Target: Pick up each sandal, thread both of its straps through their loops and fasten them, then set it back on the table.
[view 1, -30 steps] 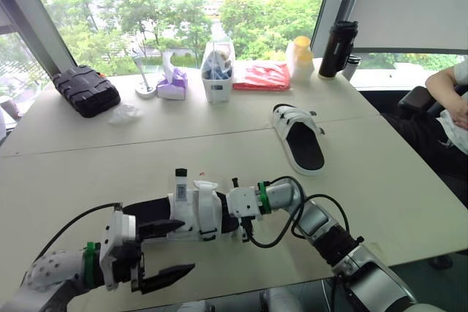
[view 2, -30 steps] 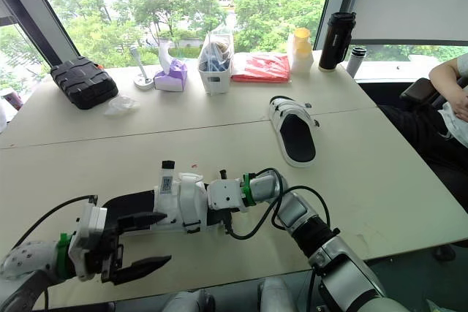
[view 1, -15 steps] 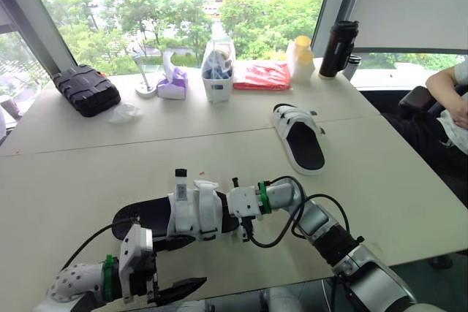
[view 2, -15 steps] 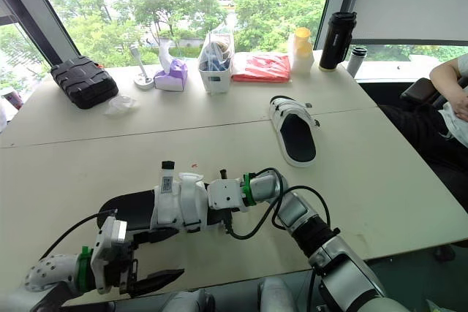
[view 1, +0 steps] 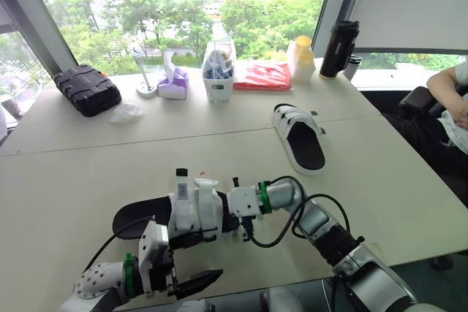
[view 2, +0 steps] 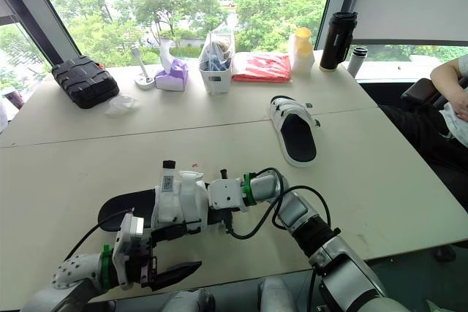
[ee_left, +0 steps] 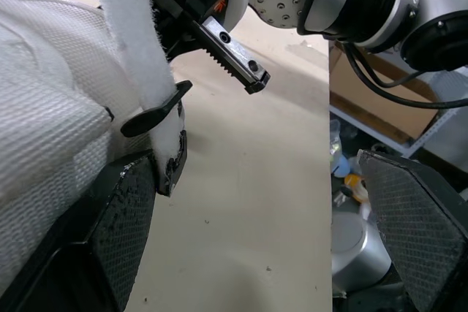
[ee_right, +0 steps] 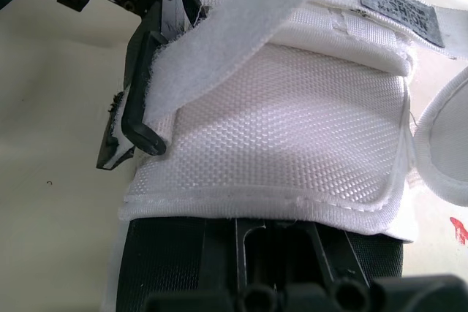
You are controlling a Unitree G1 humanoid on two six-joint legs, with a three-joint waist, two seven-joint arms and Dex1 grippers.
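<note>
The near sandal (view 1: 191, 210), black-soled with white mesh straps, lies near the table's front edge. My right gripper (view 1: 235, 218) is shut on its toe end. In the right wrist view a loose white strap (ee_right: 241, 42) runs into a black loop (ee_right: 140, 118) at the upper's side. My left gripper (view 1: 208, 257) is open just in front of that strap side, one finger (ee_left: 110, 231) up against the mesh and the other (ee_left: 417, 231) well apart. The strap (ee_left: 131, 34) and loop (ee_left: 157, 107) hang right before it. A second sandal (view 1: 300, 140) lies farther back on the right.
Along the window stand a black case (view 1: 86, 89), a tissue box (view 1: 172, 85), a white bin (view 1: 218, 71), a red packet (view 1: 262, 76), a yellow-lidded bottle (view 1: 301, 56) and a black flask (view 1: 338, 49). A person's arm (view 1: 450, 93) rests at the right edge.
My left gripper has travelled right along the front edge and closed in on the sandal's strap side, still open. The right gripper and the sandal have stayed put.
</note>
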